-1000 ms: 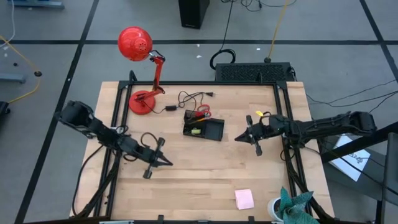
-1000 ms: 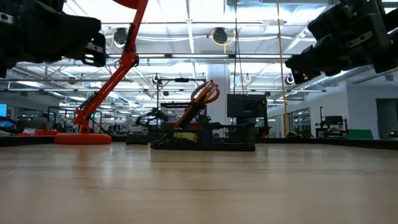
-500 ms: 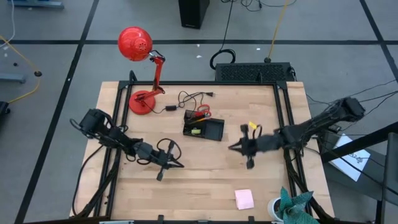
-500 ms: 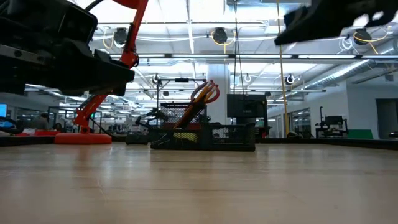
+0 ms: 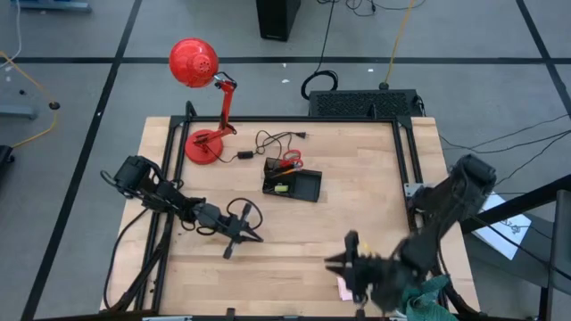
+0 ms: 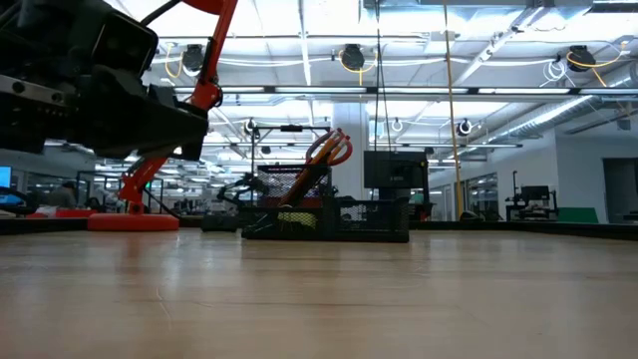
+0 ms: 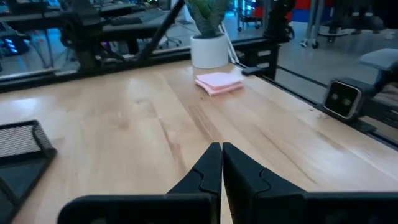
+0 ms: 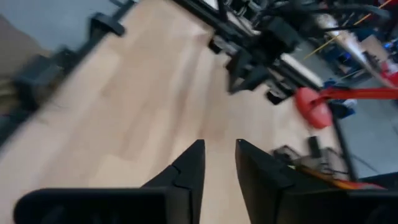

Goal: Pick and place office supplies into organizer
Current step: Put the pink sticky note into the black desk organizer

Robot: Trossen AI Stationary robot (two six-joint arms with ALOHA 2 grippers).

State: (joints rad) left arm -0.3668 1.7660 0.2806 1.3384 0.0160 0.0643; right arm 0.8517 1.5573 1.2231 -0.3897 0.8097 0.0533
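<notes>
The left claw [image 5: 256, 237] hung over the bare wood at the left-centre of the table [image 5: 294, 223], its fingers [image 7: 211, 168] pressed together with nothing between them. From its wrist camera the tips [image 7: 222, 163] pointed across the table toward the pink pad [image 7: 219, 81], which lay flat just beside a white plant pot [image 7: 209, 50] near the table's edge.

The right claw [image 5: 337, 264] was high above the near right of the table, just beside the pad [image 5: 343, 287] in the overhead view, its arm covering much of it. Its fingers [image 8: 193, 163] stood slightly apart with a narrow gap and nothing in it; bare wood lay ahead of them [image 8: 219, 163].

The organizer [image 5: 292, 183] sat toward the far centre of the table, well apart from both claws. Its left compartment held the red-handled scissors [image 5: 289, 163], leaning upright, and a small yellow-green block [image 5: 281, 188]; the right compartment showed only its black floor. At table level the scissors [image 6: 332, 150] rose above the organizer [image 6: 329, 224].

A red lamp [image 5: 194, 64] stood at the far left corner, with a black cable [image 5: 272, 139] lying between its base and the organizer.
</notes>
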